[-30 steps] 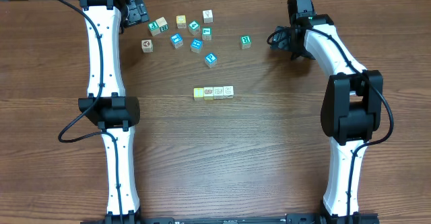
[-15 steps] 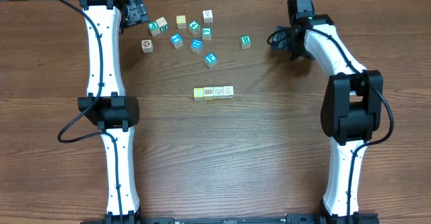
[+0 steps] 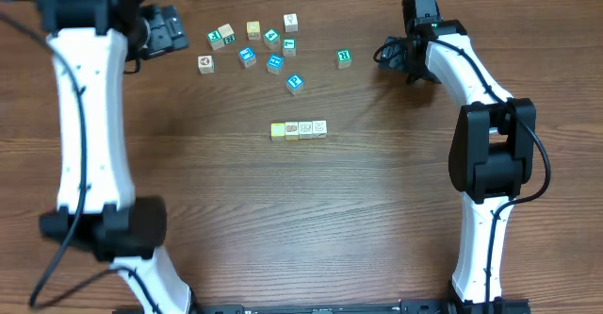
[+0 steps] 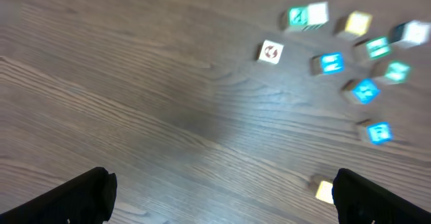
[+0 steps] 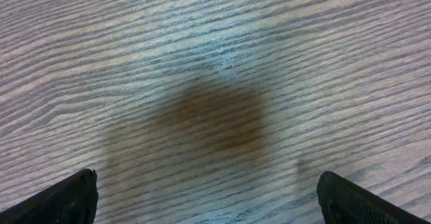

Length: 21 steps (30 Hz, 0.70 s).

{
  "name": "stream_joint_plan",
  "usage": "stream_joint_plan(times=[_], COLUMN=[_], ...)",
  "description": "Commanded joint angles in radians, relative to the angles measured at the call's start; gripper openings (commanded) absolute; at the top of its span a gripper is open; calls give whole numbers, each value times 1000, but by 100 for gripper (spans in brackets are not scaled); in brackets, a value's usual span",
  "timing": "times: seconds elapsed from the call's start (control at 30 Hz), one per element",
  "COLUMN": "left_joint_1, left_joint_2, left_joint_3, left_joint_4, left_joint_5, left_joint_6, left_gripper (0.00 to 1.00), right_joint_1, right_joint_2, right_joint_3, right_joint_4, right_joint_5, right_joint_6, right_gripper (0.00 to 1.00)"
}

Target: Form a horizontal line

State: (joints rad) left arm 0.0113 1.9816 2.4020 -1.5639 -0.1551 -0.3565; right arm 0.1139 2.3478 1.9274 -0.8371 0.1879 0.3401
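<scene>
On the table (image 3: 311, 220) the line (image 3: 299, 129) of four touching cubes lay near the middle, seemingly complete, which likely explained why the left gripper (image 3: 170, 28) and right gripper (image 3: 386, 55) hung wide and empty, well apart from it.

Both arms: white tubular links (image 3: 87, 116), black joint housings (image 3: 490, 154), thin black cables (image 3: 386, 55), black jaws.

Row of four cubes (image 3: 299, 129) lay touching, side by side, near the middle of the table (image 3: 283, 229), loose cubes (image 3: 259, 42) were scattered behind it toward the far edge, left gripper (image 3: 168, 29) stood left of them, right gripper (image 3: 386, 55) to their right
</scene>
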Motion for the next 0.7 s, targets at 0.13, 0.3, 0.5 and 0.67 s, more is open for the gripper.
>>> stream_joint_plan(times=[0.13,0.3,0.5,0.67], left_joint_1=[2,2,2,-1], left_joint_2=[-137,-130,-133,-182], left_joint_3=[-13,-13,-16,-122], left_joint_4=[1,2,-7,72], left_joint_5=[-9,-10,39,101], left_joint_6=[12,13,12,13], left_gripper=[100,100,100,100], right_joint_1=[2,2,2,2], right_joint_2=[-14,-14,-14,-14], right_joint_3=[2,2,2,2], right_joint_4=[6,6,6,6], right_joint_5=[6,6,6,6], right_joint_6=[-1,-1,-1,-1], right_gripper=[100,100,100,100])
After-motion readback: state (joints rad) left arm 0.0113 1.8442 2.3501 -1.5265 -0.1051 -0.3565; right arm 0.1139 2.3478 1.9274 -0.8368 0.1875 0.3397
